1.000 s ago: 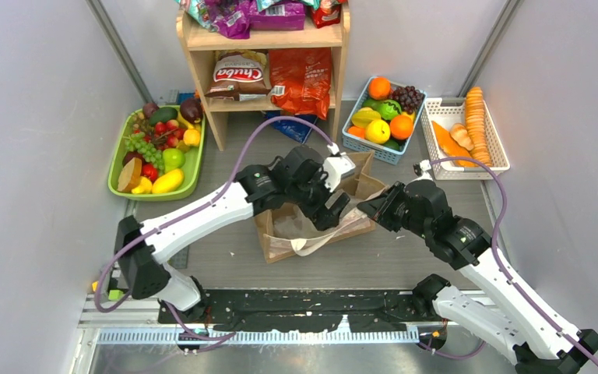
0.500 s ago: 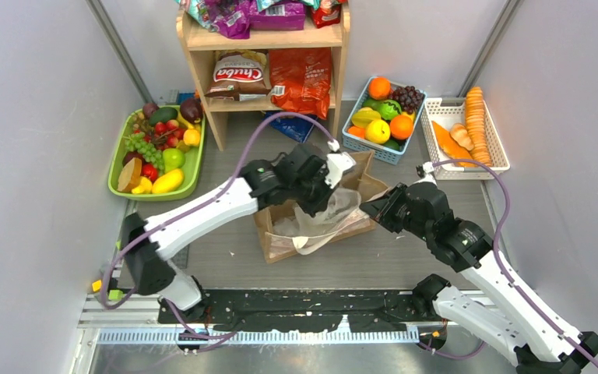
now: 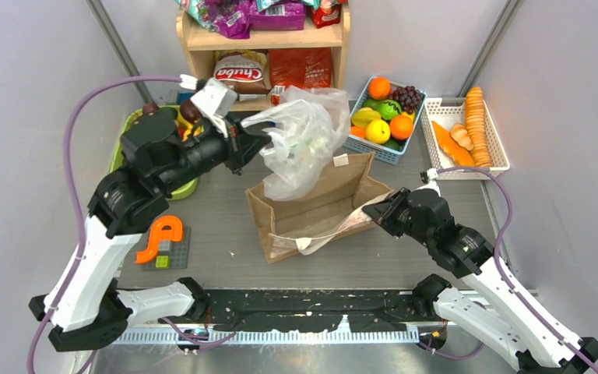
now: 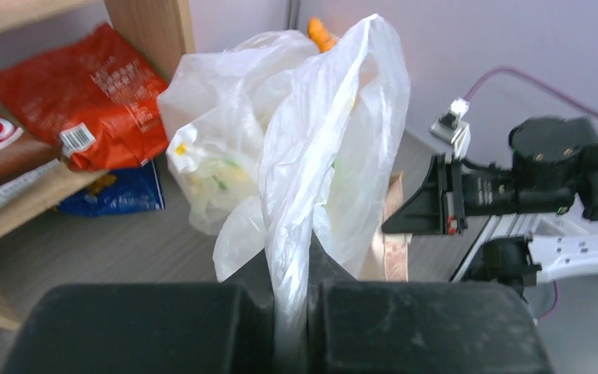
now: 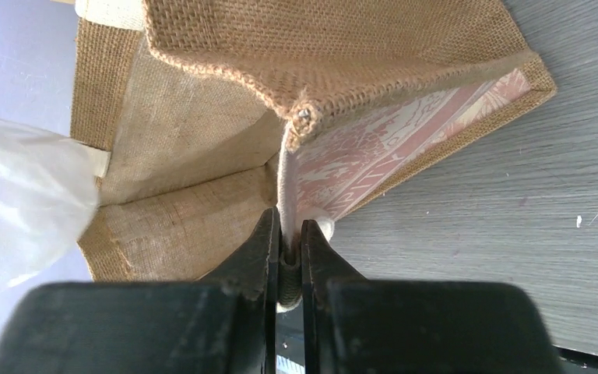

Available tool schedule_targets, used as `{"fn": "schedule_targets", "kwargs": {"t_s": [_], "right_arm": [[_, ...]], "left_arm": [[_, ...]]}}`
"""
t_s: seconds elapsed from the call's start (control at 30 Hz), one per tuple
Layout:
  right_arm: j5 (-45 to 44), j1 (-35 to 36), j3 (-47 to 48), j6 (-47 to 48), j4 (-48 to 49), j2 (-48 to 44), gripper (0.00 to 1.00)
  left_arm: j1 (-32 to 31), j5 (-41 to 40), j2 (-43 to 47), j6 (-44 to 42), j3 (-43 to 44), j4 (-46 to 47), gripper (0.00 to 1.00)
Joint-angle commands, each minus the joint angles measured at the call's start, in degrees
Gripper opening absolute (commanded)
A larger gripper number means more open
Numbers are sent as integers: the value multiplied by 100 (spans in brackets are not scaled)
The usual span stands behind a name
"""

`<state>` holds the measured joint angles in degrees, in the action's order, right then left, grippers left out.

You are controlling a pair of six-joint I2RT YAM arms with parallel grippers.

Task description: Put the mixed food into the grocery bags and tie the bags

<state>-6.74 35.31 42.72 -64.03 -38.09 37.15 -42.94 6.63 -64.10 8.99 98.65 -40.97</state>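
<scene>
My left gripper (image 3: pixel 243 142) is shut on a bunched fold of the thin clear plastic grocery bag (image 3: pixel 304 140), which hangs in the air above the tote's far-left corner. The left wrist view has the gripper (image 4: pixel 292 312) pinching the plastic bag (image 4: pixel 311 156), with something pale yellow-green showing inside. The tan burlap tote (image 3: pixel 319 202) lies open on the table. My right gripper (image 3: pixel 378 212) is shut on its white handle at the rim, and the right wrist view shows the gripper (image 5: pixel 290 241) clamped on the handle against the burlap tote (image 5: pixel 202 156). Red-orange (image 3: pixel 300 68) and brown-white (image 3: pixel 239 74) snack packets sit on the shelf.
A wooden shelf (image 3: pixel 202 70) stands at the back, with purple packets (image 3: pixel 276 14) on top. A blue fruit basket (image 3: pixel 413 128) and a white basket (image 3: pixel 501 156) are at the back right, a green fruit tray (image 3: pixel 130 118) at the left. An orange toy on a grey plate (image 3: pixel 160 238) lies near left.
My left gripper shut on the plastic bag inside the tote and pulled it up and to the left, out of the tote. The right gripper kept its hold.
</scene>
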Motion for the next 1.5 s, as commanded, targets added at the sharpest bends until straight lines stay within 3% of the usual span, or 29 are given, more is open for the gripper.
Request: {"fn": "schedule_targets", "kwargs": {"t_s": [0.0,0.13,0.47,0.63,0.8,1.03,1.27,1.47], "right_arm": [[-7,24,-29,12,249,75,5],[173,29,-23,102,390,129,5],[281,28,25,157,467,141,5],[253,29,68,249,428,91,5],[226,23,113,351,450,65,5],[229,29,77,397,556,88,5],[236,28,9,350,574,53,5],[222,26,-20,339,509,-11,5]], "left_arm": [[107,-200,127,239,80,839,0],[110,59,-142,549,160,1644,0],[110,1257,-2718,1753,1977,3176,0],[128,1471,-3746,2240,2734,3215,0],[128,1522,-4274,2329,2738,3306,0],[-71,2351,-5049,2420,3198,3315,0],[-73,2453,-5118,2396,3108,3252,0],[327,1843,-4101,2111,2441,3157,0]]}}
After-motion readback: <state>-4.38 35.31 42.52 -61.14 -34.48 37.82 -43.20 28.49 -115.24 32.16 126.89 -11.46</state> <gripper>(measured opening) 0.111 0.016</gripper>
